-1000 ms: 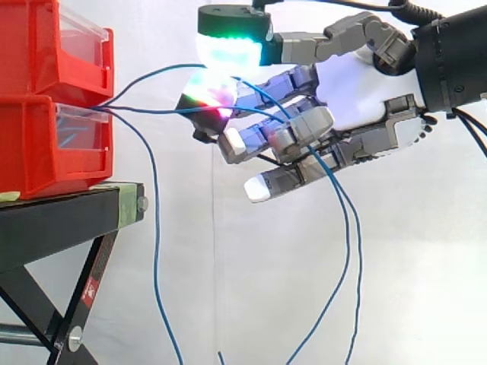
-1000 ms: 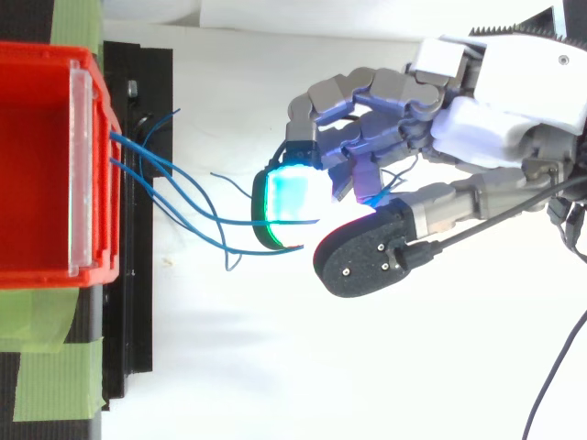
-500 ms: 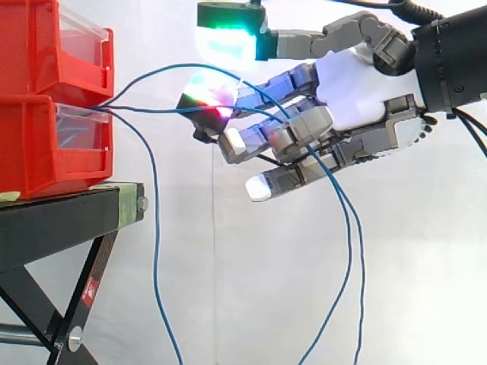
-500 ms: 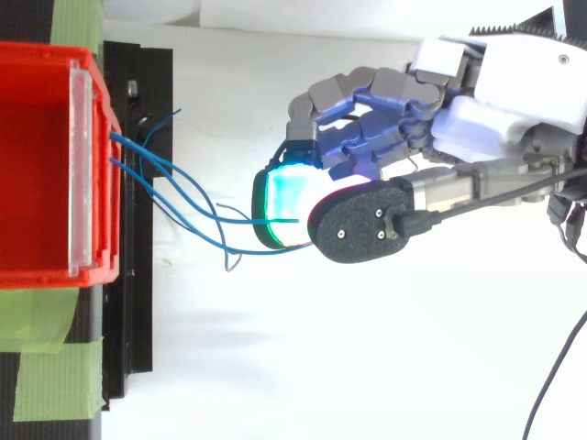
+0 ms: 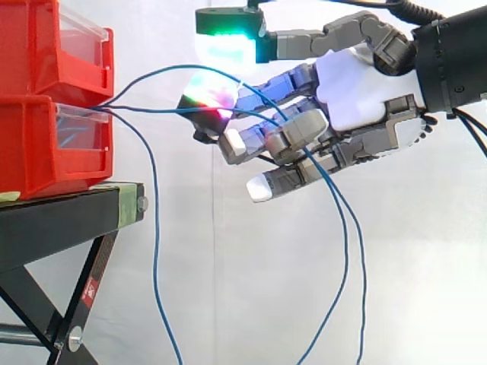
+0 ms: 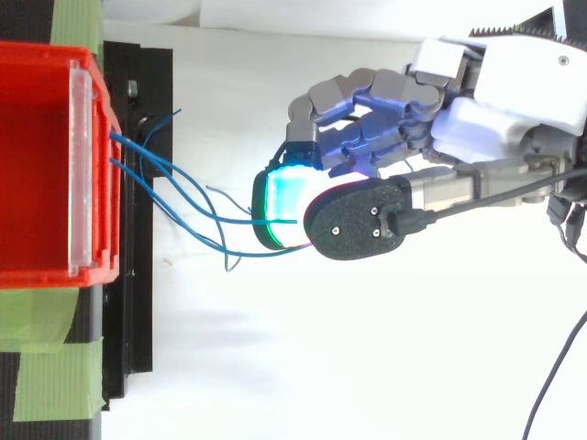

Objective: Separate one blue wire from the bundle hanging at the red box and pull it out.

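Two red bins (image 5: 38,152) sat stacked on the black stand (image 5: 61,217), whose leg bore a small red-and-white sticker (image 5: 89,291) too small to read. At least four blue wires (image 5: 155,243) hung from the bins' front. The hand (image 5: 354,99) was narrowed, thumb pad over a finger pad, pinching one blue wire (image 5: 161,72) just right of the bins.

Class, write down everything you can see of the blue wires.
The wires are thin, blue and look flexible, several in a bundle. They come out at the front of the stacked red bins, where the two meet. One hangs down past the black stand. One arcs up and another runs level to the hand. Two strands cross the hand and drop below it, out of view. From above they fan out in curves, some ends loose.
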Robot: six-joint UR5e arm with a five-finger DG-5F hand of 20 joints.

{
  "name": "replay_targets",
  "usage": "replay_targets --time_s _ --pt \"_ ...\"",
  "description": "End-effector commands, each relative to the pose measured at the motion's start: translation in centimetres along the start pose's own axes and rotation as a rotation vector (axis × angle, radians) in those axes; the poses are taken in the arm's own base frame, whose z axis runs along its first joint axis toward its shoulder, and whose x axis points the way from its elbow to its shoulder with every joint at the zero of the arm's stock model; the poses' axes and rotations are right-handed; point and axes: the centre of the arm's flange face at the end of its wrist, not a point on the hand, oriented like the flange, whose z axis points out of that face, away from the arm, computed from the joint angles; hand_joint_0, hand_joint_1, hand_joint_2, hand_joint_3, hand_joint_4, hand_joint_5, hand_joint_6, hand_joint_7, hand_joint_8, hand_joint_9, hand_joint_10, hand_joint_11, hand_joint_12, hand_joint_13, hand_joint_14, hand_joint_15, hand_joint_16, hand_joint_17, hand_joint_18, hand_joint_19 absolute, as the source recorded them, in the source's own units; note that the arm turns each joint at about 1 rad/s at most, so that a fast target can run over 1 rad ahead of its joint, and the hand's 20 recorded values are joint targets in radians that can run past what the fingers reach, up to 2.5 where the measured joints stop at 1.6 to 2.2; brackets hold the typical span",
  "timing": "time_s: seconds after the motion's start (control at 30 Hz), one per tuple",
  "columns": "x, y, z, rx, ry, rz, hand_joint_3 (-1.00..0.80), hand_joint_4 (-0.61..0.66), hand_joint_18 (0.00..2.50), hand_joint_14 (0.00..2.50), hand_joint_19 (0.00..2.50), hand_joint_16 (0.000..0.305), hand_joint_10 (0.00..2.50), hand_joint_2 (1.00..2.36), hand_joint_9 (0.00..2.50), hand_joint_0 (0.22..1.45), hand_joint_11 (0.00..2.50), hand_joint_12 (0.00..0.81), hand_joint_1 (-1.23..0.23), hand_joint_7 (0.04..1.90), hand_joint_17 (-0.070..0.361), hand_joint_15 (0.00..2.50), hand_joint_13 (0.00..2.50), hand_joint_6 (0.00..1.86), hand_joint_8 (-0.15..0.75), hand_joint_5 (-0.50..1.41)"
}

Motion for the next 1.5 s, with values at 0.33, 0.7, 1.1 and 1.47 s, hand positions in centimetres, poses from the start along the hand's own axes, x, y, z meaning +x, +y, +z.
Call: replay_targets --time_s 0.33,0.7,1.1,1.47 --pt "-0.02 0.01 0.01 0.0 0.0 -0.004 -0.14 -0.05 0.55 0.52 0.74 0.043 0.01 1.03 0.68 0.59 1.48 0.368 -0.75 1.2 0.097 1.63 0.79 0.83 0.305 -0.19" --pt "-0.02 0.01 0.01 0.0 0.0 -0.004 -0.44 0.17 0.53 0.38 0.78 0.047 0.01 1.01 0.61 0.54 1.5 0.381 -0.6 1.19 0.106 1.67 0.74 0.76 0.316 -0.19" --pt "-0.04 0.01 0.01 0.0 -0.002 -0.004 -0.5 0.19 0.51 0.36 0.77 0.049 0.01 1.0 0.58 0.53 1.51 0.387 -0.69 1.21 0.11 1.68 0.72 0.75 0.316 -0.2" --pt "-0.05 -0.03 -0.03 0.004 -0.001 -0.004 -0.39 0.18 0.5 0.25 0.78 0.045 0.01 1.01 0.59 0.59 1.49 0.359 -0.71 1.17 0.102 1.73 0.74 0.81 0.3 -0.2"
